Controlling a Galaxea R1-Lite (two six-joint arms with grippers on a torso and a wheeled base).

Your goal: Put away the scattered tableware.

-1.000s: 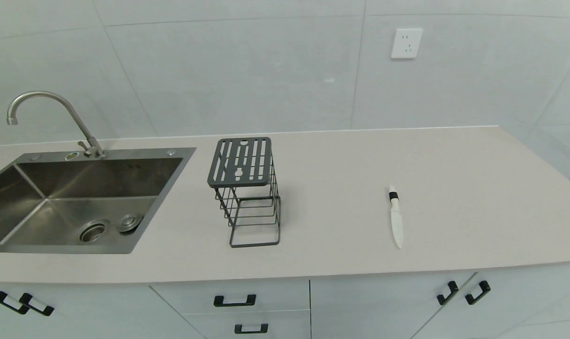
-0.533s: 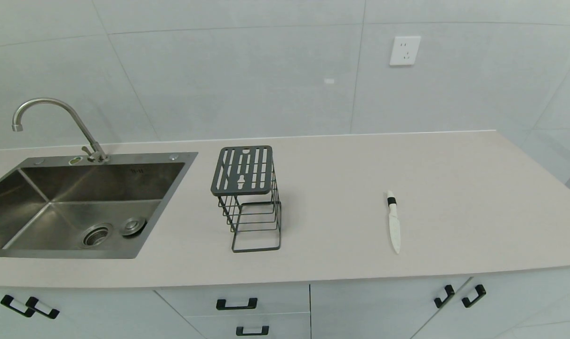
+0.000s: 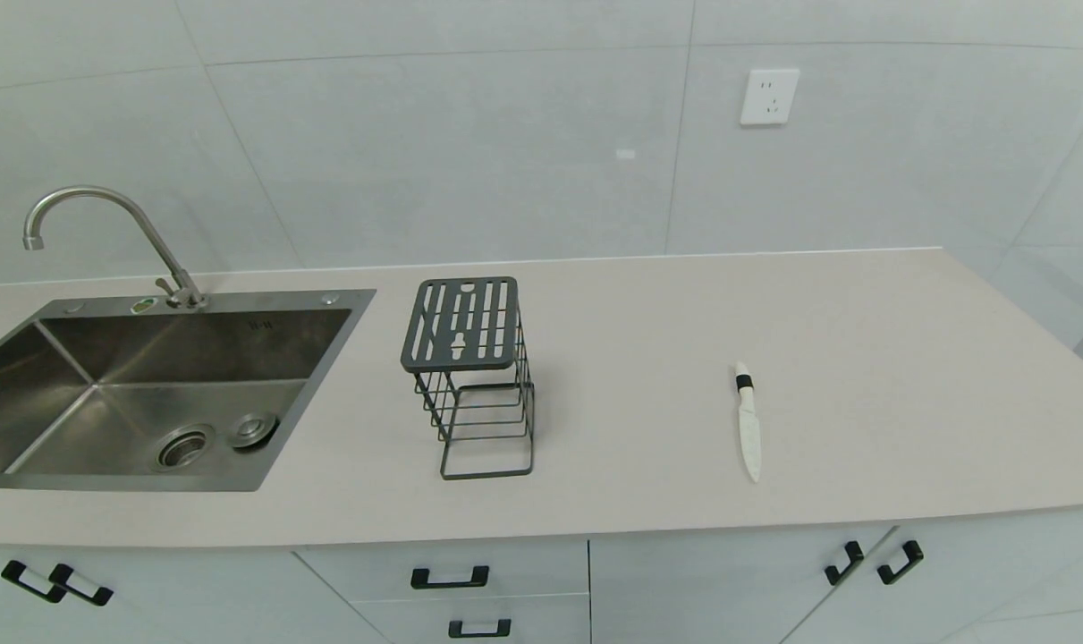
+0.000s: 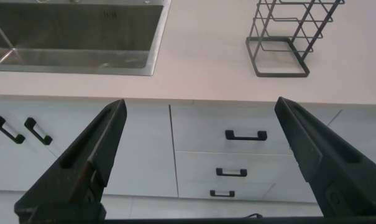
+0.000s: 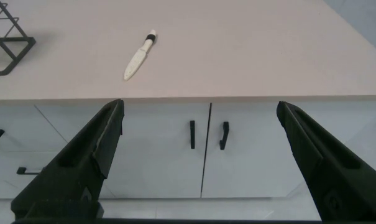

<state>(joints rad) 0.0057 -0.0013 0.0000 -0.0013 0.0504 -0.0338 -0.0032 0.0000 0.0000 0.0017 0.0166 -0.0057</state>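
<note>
Part of the rectangular brushed-steel sink [image 3: 192,335] is running off the head view at the counter's left end, under the curved steel faucet [image 3: 156,243]. In the left wrist view, the upper portion of the dark grey wire rack with the slotted top plate [image 4: 281,37] is being cut off. The knife's blade edge is too small to make out.

Compared with a second ago, the whole head picture is sitting slightly lower, so the camera has shifted. The things on the pale beige counter [image 3: 648,340] are keeping their places, and nothing differs from half a second ago.

One slim white knife with a black band on its handle [image 3: 748,420] is lying flat near the counter's front edge, right of the middle, tip towards that edge and well apart from the rack. One rack is standing upright mid-counter, just beside the sink. One white wall socket [image 3: 769,97] is showing, and six black cabinet handles [image 3: 449,577].

The left gripper [image 4: 200,104] is hanging in front of the cabinets with fingers spread wide, grasping nothing. The right gripper [image 5: 200,106] is hanging likewise released.
</note>
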